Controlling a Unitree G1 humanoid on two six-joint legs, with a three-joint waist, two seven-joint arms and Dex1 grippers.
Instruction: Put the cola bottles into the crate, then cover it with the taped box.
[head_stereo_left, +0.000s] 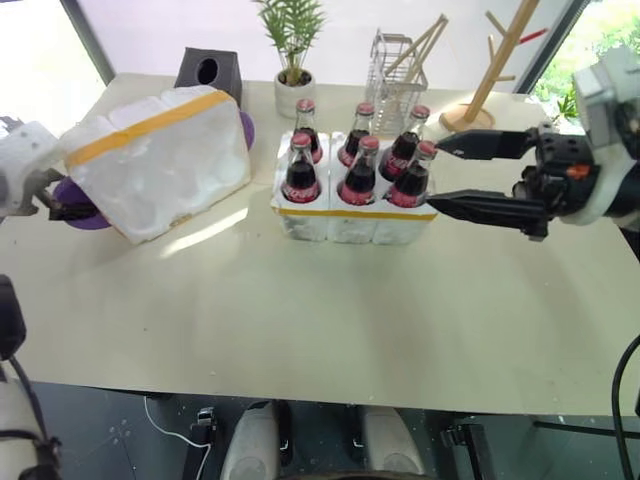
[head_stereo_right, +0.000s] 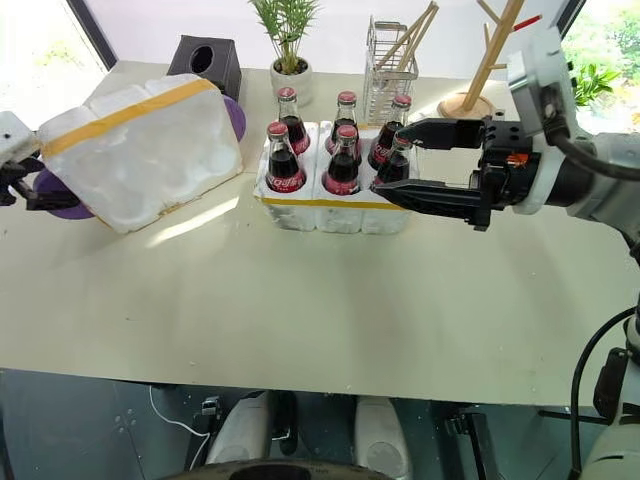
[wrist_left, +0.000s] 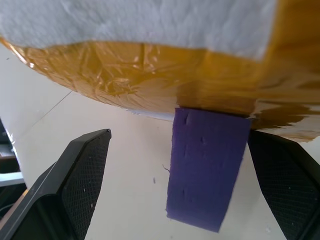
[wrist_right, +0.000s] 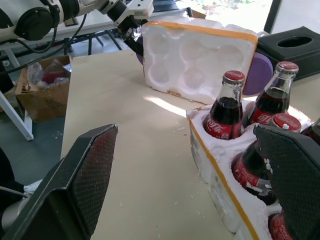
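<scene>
Six cola bottles (head_stereo_left: 358, 160) stood upright in crate (head_stereo_left: 352, 222), two rows of three: dark cola, red caps, red labels. Crate was low white foam block, thin yellow tape line round it, mid-table. Taped box (head_stereo_left: 160, 160) lay tilted to crate's left, with purple loops at both ends, hollow side with round wells facing up and forward, broad yellow band over top edge. Left gripper (head_stereo_right: 25, 185) at box's far-left end, fingers spread wide, holding nothing. Right gripper (head_stereo_left: 450, 175) beside crate's right end, fingers apart, empty.
</scene>
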